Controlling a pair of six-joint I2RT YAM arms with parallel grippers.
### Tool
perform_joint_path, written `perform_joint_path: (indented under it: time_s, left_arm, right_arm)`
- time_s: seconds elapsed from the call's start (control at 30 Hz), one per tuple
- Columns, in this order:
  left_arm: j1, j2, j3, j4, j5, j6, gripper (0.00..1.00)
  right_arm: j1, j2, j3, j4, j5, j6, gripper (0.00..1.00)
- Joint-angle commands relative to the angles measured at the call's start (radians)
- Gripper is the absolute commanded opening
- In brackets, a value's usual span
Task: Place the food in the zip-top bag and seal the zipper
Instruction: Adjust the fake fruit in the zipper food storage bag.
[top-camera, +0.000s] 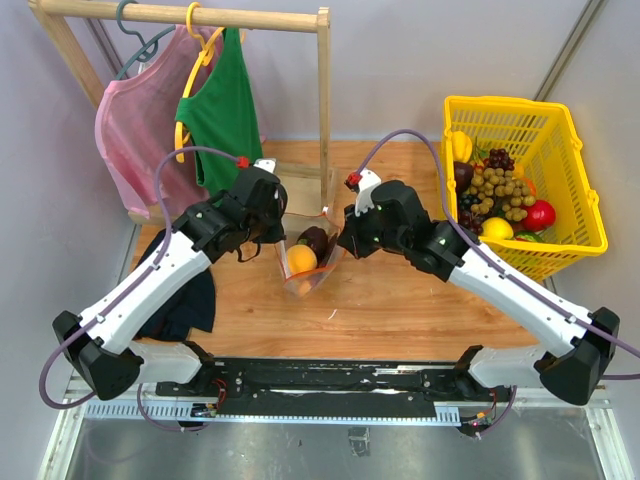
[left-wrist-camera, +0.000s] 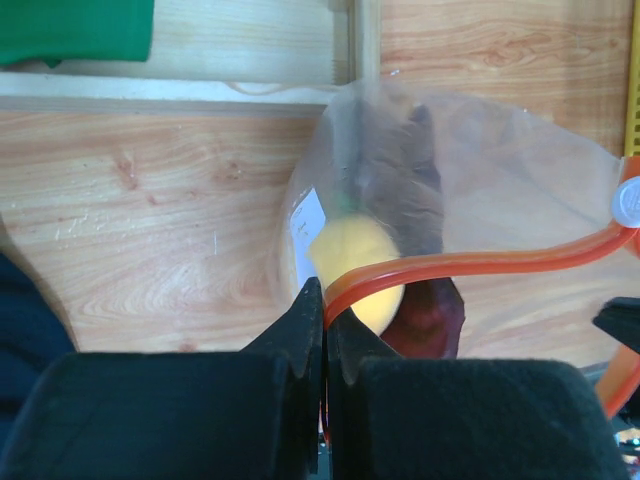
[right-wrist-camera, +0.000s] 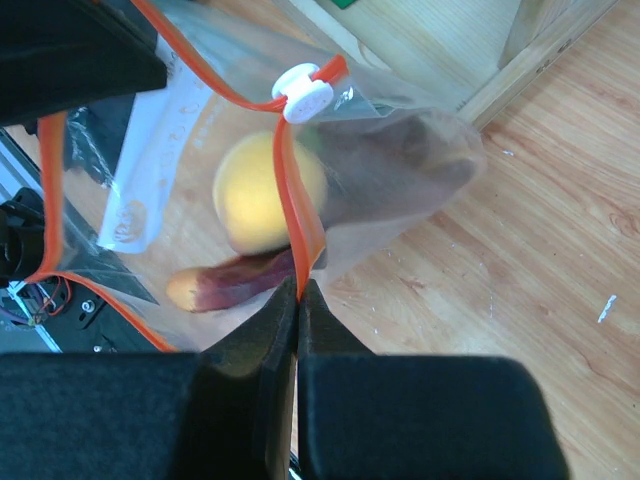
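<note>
The zip-top bag (top-camera: 318, 272) hangs above the table's middle, stretched between both grippers. My left gripper (left-wrist-camera: 325, 298) is shut on the orange-red zipper (left-wrist-camera: 480, 262) at one end of the bag's mouth. My right gripper (right-wrist-camera: 299, 292) is shut on the zipper (right-wrist-camera: 296, 210) at the other end, just below the white slider (right-wrist-camera: 303, 94). Food lies inside the bag: a round orange-yellow fruit (right-wrist-camera: 255, 195), a dark purple one (right-wrist-camera: 400, 170) and a reddish-purple sweet potato (right-wrist-camera: 235, 280). In the top view the grippers (top-camera: 278, 232) (top-camera: 345, 240) flank the orange fruit (top-camera: 301, 259).
A yellow basket (top-camera: 575, 190) with more toy produce stands at the back right. A wooden clothes rack (top-camera: 324, 110) with a pink garment (top-camera: 135, 130) and a green garment (top-camera: 222, 110) stands behind the bag. A dark cloth (top-camera: 185, 300) lies at the left.
</note>
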Motion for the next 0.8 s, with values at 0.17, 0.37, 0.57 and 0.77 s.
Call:
perform_joint_path:
  time_s: [0.17, 0.37, 0.57, 0.77]
  left_arm:
    - [-0.005, 0.006, -0.004, 0.043, -0.024, 0.008, 0.00]
    - [-0.005, -0.002, -0.019, 0.082, -0.029, 0.007, 0.00]
    - [-0.005, -0.056, -0.042, 0.114, -0.032, 0.027, 0.01]
    - [-0.005, -0.040, -0.067, 0.135, 0.009, 0.046, 0.01]
  right_arm:
    - [0.013, 0.018, 0.054, 0.078, -0.076, -0.035, 0.01]
    - [0.013, 0.015, 0.022, 0.118, -0.036, -0.045, 0.01]
    - [0.010, 0.010, -0.010, 0.058, 0.122, -0.052, 0.01]
    - [0.005, 0.000, 0.015, -0.025, 0.120, -0.087, 0.15]
